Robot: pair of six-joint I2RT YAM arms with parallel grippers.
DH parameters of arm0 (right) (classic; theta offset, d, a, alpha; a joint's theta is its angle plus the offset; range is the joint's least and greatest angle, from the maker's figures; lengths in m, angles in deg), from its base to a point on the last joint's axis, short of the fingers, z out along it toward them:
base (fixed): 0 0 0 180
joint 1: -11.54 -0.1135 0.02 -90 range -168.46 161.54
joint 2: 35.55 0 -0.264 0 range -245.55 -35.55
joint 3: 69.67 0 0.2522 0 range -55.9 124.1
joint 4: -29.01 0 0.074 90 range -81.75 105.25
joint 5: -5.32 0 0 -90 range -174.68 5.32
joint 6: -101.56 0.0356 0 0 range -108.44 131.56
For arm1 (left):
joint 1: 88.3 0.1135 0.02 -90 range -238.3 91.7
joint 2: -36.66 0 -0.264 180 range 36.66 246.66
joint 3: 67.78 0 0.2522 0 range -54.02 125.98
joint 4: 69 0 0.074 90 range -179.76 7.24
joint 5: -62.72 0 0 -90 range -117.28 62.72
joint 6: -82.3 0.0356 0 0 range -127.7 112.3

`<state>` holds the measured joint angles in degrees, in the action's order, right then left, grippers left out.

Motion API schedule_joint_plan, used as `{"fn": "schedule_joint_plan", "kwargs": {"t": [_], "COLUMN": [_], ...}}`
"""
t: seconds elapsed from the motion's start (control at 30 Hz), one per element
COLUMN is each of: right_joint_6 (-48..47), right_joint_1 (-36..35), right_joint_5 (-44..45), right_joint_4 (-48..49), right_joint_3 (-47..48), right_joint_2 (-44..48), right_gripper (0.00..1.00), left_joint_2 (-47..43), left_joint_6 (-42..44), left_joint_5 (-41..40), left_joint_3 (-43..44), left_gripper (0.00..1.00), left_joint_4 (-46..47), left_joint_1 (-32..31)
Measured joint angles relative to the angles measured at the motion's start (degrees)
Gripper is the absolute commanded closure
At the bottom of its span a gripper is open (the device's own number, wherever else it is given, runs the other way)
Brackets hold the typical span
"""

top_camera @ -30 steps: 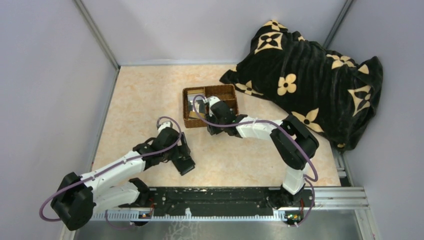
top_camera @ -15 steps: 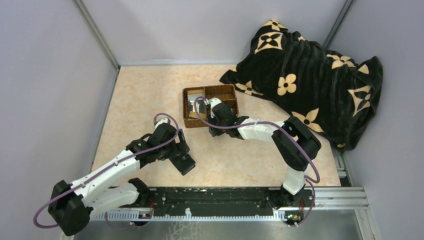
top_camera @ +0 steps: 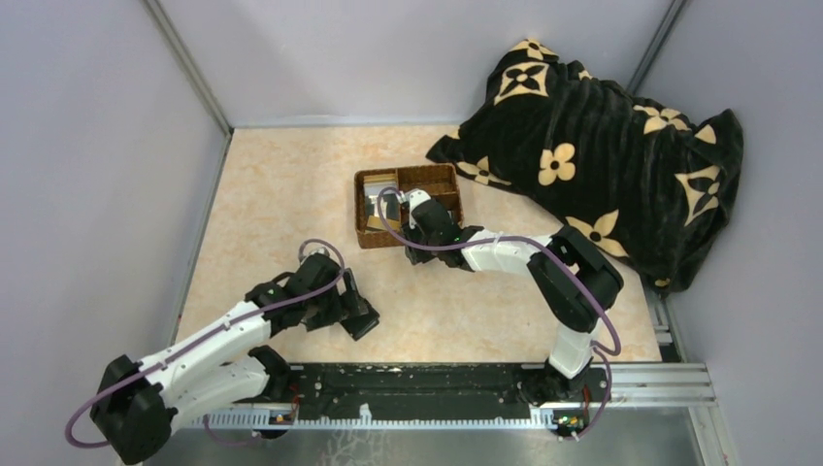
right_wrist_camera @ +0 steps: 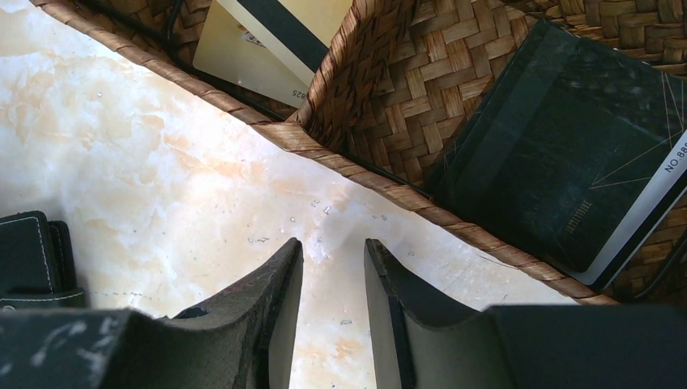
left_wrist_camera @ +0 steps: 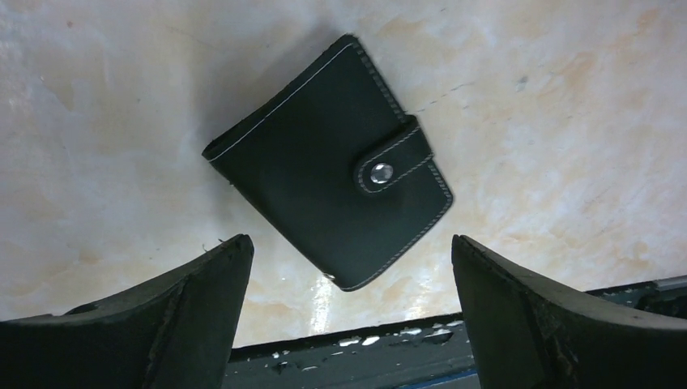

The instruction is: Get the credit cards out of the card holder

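Observation:
The card holder (left_wrist_camera: 324, 162) is a black folding case, closed with its snap strap, flat on the table near the front rail; in the top view it (top_camera: 363, 326) is just past my left gripper (top_camera: 351, 311). My left gripper (left_wrist_camera: 350, 239) is open, its jaws wide on either side of the holder's near corner, not touching it. My right gripper (right_wrist_camera: 332, 243) is open by a narrow gap and empty, over bare table at the wicker tray's near rim (right_wrist_camera: 381, 182). A gold card with a black stripe (right_wrist_camera: 243, 49) lies in the tray's left compartment, a dark card (right_wrist_camera: 567, 146) in its right.
The brown wicker divided tray (top_camera: 361, 209) sits mid-table with my right gripper (top_camera: 415, 254) at its near side. A black flowered blanket (top_camera: 602, 136) fills the far right corner. The black front rail (top_camera: 417, 379) runs along the near edge. Grey walls close in the left and back.
My left wrist has drawn back toward the near left, over the card holder, which stays where it was. The right arm has barely moved.

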<state>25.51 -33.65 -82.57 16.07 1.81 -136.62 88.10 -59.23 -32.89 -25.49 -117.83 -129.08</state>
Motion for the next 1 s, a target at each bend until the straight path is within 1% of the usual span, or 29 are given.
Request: {"fn": "schedule_joint_plan", "kwargs": {"t": [0.13, 0.4, 0.57, 0.7, 0.8, 1.0], "right_joint_6": [0.0, 0.0, 0.0, 0.0, 0.0, 0.2], "right_joint_1": [0.0, 0.5, 0.7, 0.7, 0.7, 0.9], "right_joint_5": [0.3, 1.2, 1.3, 1.3, 1.3, 2.5], "right_joint_4": [0.0, -0.1, 0.0, 0.4, 0.7, 0.0], "right_joint_3": [0.0, -1.9, -2.0, -2.3, -3.3, -6.0], "right_joint_2": [0.0, 0.4, 2.0, 2.4, 2.5, 4.8], "right_gripper": [0.65, 0.65, 0.65, 0.65, 0.65, 0.65], "left_joint_2": [4.1, 5.2, 9.6, 15.5, 18.6, 21.5], "left_joint_6": [-1.0, -2.7, -1.8, 0.9, 2.4, 2.7], "left_joint_5": [0.8, 0.8, -1.4, -3.5, -3.4, -1.4], "left_joint_3": [-2.6, -3.8, -1.8, 1.5, 2.9, 3.3], "left_gripper": [0.02, 0.0, 0.0, 0.0, 0.0, 0.01], "left_joint_4": [1.6, 9.3, 12.6, 15.1, 17.7, 24.4], "left_joint_1": [-0.2, -0.7, -0.7, -0.7, -0.7, -1.4]}}
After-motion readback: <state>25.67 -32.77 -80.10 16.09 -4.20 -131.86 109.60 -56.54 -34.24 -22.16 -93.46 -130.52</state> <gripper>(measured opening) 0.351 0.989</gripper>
